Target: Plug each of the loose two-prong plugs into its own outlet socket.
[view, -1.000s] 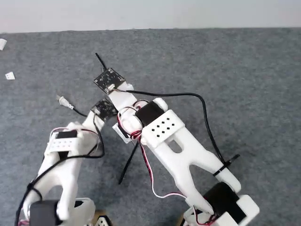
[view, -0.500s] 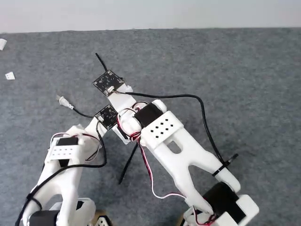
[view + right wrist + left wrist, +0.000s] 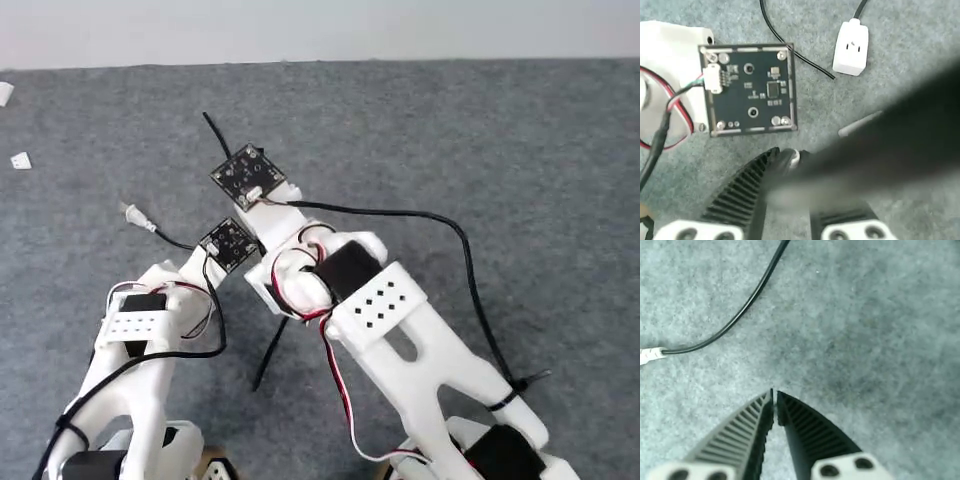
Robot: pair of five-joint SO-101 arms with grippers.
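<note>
White two-prong plug [image 3: 131, 212], black-corded, lay loose on the grey tabletop [image 3: 500, 150]; left pincer [image 3: 774, 394] clenched, empty. Right pincer [image 3: 789, 156] gripped a blurred white-tipped dark cord [image 3: 900, 135], a white socket [image 3: 852, 46] lying just beyond.

Bare carpet [image 3: 865, 315] lies ahead of my left gripper [image 3: 774, 399], crossed by one cord [image 3: 740, 315]. My left wrist's board [image 3: 747, 90] crowds the way near the socket [image 3: 852, 47].
</note>
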